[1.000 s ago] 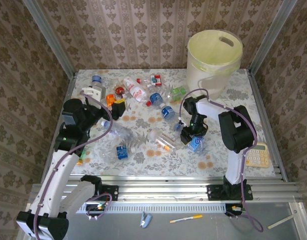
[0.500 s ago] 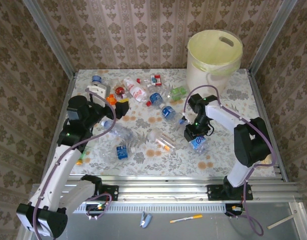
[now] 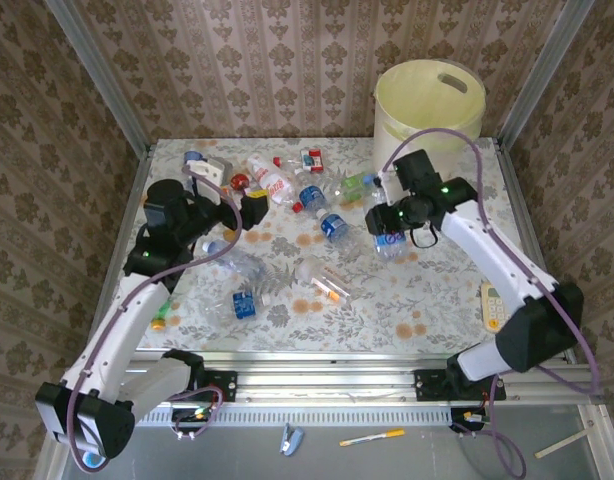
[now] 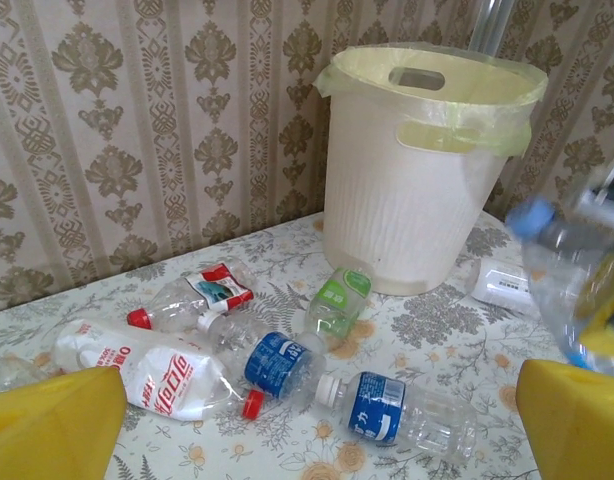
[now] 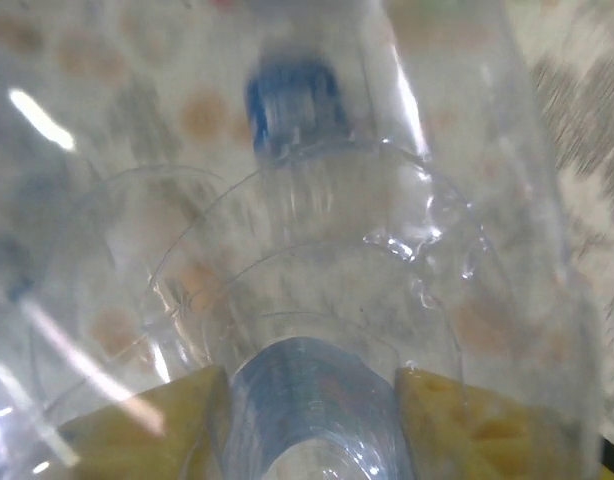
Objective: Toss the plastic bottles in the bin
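From above, the right gripper (image 3: 392, 222) is pinching a blue-labelled bottle (image 3: 390, 245) just in front of the bin (image 3: 429, 120), toward its left side. More bottles (image 3: 287, 185) are lying loose on the table (image 3: 437, 300), strung out left of the bin and further out in front of it. The left gripper (image 3: 235, 190) is hovering well left of the bin, fingers spread wide and holding nothing.

In the left wrist view, its yellow pads (image 4: 52, 430) are standing far apart at the lower corners. The green bottle (image 4: 337, 300) is lying nearest the bin's foot. The held bottle is showing as a blur at the right edge, probably raised off the table.

In the right wrist view, the pads (image 5: 157, 420) are squeezing the clear body at its blue label, and the cap (image 5: 292, 100) is pointing away.

The danger is the grip. Thin, slick plastic is buckling between the pads and could squirt out during the swing. The bin is also standing tall, so a low carry could knock the bottle against its wall and not clear the rim.
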{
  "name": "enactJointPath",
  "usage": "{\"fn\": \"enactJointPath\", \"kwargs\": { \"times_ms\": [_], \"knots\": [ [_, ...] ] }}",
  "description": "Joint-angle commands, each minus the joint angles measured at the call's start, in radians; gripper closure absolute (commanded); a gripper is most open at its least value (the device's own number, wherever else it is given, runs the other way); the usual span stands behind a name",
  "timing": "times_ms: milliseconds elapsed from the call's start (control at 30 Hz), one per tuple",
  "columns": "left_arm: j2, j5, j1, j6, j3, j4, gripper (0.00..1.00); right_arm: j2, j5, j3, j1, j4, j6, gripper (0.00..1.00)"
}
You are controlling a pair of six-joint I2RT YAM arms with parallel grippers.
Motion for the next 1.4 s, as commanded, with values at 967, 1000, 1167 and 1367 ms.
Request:
{"fn": "enactJointPath", "kwargs": {
  "times_ms": [967, 1000, 1167, 1367],
  "knots": [
    [0.159, 0.030, -0.060, -0.058, 0.149, 0.130, 0.00, -0.127, 0.333, 0.307, 0.010, 0.892, -0.341, 1.00],
    [0.163, 0.027, -0.061, -0.057, 0.153, 0.133, 0.00, -0.119, 0.332, 0.325, 0.011, 0.900, -0.357, 1.00],
    [0.184, 0.015, -0.070, -0.057, 0.168, 0.138, 0.00, -0.066, 0.323, 0.426, 0.010, 0.929, -0.443, 1.00],
    [0.211, 0.005, -0.078, -0.057, 0.183, 0.147, 0.00, 0.003, 0.309, 0.532, 0.010, 0.923, -0.522, 1.00]
  ]
}}
